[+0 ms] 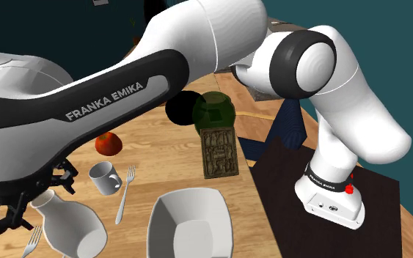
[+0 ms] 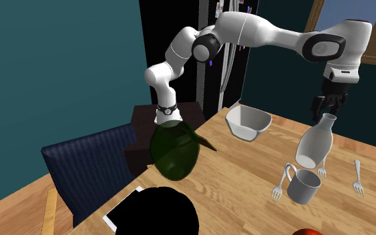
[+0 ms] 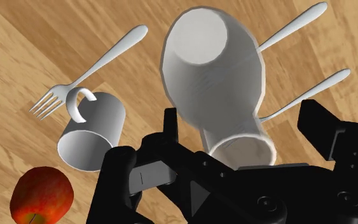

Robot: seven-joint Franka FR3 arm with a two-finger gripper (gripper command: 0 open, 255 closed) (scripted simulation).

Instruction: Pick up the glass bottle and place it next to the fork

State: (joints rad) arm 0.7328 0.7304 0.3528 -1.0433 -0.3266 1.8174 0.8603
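The bottle [image 1: 69, 223] is plain white with a wide body and a narrow neck, and it leans on the wooden table [image 1: 161, 143] by the shoulder view's lower left. My gripper [image 3: 241, 118] is open over its top. The neck sits between the fingers [image 3: 170, 124] with a gap on each side. In the second exterior view the gripper [image 2: 328, 110] hangs just above the leaning bottle [image 2: 315, 143]. One fork [image 1: 126, 192] lies beside a mug [image 1: 104, 178]. Two more forks [image 3: 295, 25] [image 3: 308, 89] lie past the bottle [image 3: 212, 83].
A white bowl [image 1: 190, 220] sits at the table's near edge. A red apple [image 1: 108, 144], a green jar [image 1: 213, 111], a brown box [image 1: 218, 152] and a black ball [image 1: 180, 110] stand farther back. A blue chair [image 2: 89, 167] is by the table.
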